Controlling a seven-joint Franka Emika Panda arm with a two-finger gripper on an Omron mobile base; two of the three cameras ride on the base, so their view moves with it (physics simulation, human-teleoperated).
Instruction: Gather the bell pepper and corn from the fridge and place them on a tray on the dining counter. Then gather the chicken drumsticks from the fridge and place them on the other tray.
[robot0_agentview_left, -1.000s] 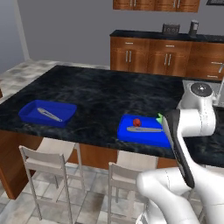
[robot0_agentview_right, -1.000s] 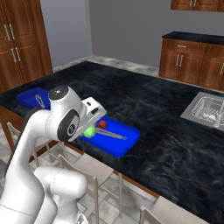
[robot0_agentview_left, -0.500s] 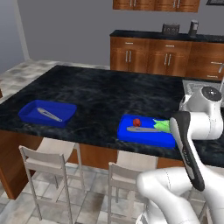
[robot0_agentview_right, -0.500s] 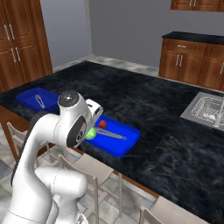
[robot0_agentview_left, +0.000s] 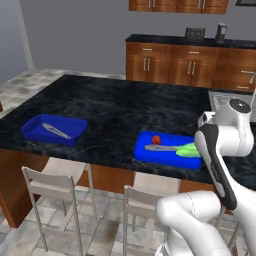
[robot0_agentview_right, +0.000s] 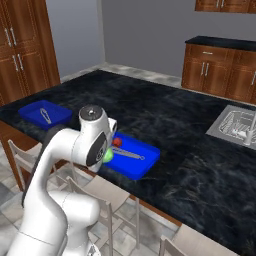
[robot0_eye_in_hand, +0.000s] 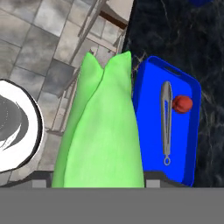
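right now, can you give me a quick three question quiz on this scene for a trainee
1. True or false: the pepper already lies in a tray.
2. What does the hand hold? A) corn B) tongs C) drumstick
3. Fill in: the far tray holds only a silver ____.

Key:
1. True. It sits beside the tongs in the near tray.
2. A. The green corn sits between the hand's fingers, partly over the tray's edge and not yet set down.
3. Utensil.
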